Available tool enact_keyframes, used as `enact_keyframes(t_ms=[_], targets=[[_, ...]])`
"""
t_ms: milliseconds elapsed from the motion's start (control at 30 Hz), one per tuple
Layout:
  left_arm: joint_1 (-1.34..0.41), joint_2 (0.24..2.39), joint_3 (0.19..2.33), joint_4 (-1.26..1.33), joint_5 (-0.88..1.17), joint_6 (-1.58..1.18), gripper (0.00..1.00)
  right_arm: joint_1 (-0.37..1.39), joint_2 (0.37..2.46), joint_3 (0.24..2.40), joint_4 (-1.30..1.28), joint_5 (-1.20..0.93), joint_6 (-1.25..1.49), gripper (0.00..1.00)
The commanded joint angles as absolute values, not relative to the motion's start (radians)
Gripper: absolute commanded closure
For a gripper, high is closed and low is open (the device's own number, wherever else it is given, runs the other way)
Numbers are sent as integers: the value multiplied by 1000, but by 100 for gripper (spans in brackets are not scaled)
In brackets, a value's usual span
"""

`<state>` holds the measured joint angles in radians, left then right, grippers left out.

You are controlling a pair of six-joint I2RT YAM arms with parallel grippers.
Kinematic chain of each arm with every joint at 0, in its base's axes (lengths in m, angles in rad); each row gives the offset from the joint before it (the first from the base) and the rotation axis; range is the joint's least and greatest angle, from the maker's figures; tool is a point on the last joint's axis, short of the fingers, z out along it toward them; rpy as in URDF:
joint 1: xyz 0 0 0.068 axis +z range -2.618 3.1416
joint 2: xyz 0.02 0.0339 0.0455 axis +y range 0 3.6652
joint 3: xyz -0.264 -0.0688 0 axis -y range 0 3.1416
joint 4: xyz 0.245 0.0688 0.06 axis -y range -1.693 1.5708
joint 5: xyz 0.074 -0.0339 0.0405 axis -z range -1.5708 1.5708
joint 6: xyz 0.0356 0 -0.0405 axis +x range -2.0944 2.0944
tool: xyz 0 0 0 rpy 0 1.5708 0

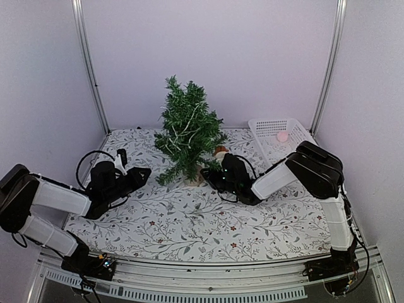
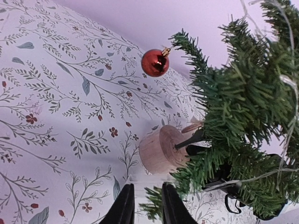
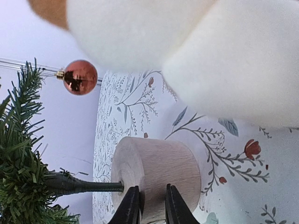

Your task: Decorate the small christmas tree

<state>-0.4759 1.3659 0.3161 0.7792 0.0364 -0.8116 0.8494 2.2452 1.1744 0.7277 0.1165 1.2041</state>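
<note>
The small christmas tree [image 1: 189, 129] stands upright on its pale wooden stump base [image 3: 156, 170], at the middle of the surface [image 1: 189, 221] and toward the back. A thin pale strand [image 1: 191, 120] winds through the dark green branches, and a red bauble [image 2: 155, 62] hangs from one branch tip.

The right gripper [image 3: 152, 187] sits right up against the stump. Its fingers are slightly parted with wood showing in the gap, but I cannot tell whether they pinch it. A white-and-brown object [image 1: 220, 151], blurred in the wrist view, sits just behind this gripper.

The left gripper [image 2: 147, 186] is low on the tree's other side, near the stump but apart from it. Its fingers are narrowly parted and hold nothing.

A white basket [image 1: 268, 126] in the right rear corner holds a pink item [image 1: 282, 136].
</note>
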Motion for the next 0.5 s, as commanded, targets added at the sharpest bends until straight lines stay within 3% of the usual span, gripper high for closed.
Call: enact_keyframes(t_ms=[0, 467], targets=[[-427, 1432, 371, 796, 115, -796, 78, 808, 2309, 1180, 704, 42, 1101, 79], [-385, 1506, 425, 822, 198, -781, 77, 744, 2245, 1129, 835, -122, 847, 74]])
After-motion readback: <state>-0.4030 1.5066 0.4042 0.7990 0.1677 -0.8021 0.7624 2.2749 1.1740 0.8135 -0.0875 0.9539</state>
